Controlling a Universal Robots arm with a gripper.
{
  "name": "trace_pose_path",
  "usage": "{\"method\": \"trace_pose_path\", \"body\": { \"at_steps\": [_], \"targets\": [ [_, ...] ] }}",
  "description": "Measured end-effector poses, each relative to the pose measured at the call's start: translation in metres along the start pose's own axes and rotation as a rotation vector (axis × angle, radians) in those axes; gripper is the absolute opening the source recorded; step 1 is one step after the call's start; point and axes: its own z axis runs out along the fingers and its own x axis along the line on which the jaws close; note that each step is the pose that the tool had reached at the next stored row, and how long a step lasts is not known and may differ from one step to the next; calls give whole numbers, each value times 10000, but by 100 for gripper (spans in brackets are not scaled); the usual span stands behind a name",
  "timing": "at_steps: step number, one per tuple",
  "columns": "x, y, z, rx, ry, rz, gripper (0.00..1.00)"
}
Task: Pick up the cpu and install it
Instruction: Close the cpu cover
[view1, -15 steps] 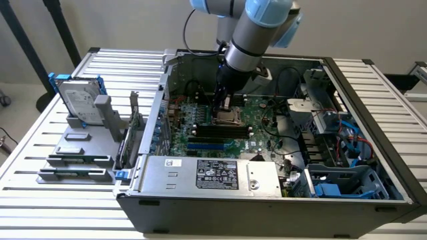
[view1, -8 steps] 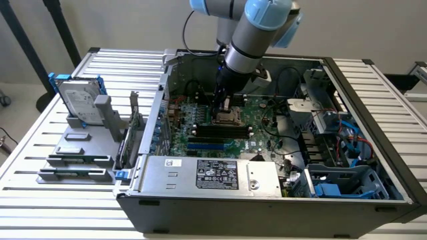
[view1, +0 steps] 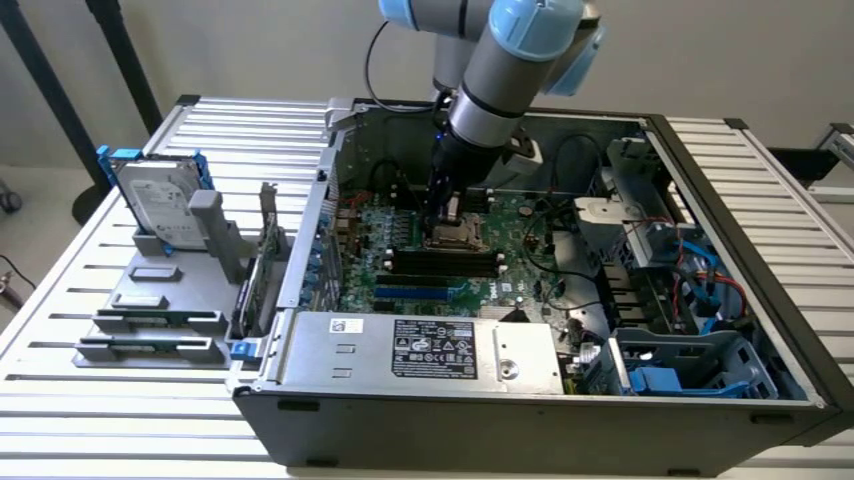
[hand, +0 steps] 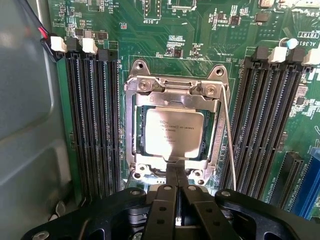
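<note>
One arm (view1: 501, 70) reaches down into the open case (view1: 534, 420) on your bench (view1: 54, 400); the cpu (hand: 172, 131) lies flat inside the socket (hand: 175, 86) frame, between the memory slots (hand: 95, 120) on the green board (hand: 200, 30); end effector (hand: 176, 170) fingers pressed together, tips right at the cpu's edge; hard drive (view1: 160, 205) stands upright outside the case, at the exterior view's left.
</note>
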Motion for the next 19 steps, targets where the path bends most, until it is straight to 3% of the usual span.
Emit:
{"method": "trace_pose_path", "body": {
  "at_steps": [5, 12, 19],
  "targets": [
    [-5, -70, -63, 4, 22, -7, 11],
    [-7, -251, -77, 4, 67, -18, 11],
    [-8, -272, -70, 3, 76, -22, 11]
  ]
}}
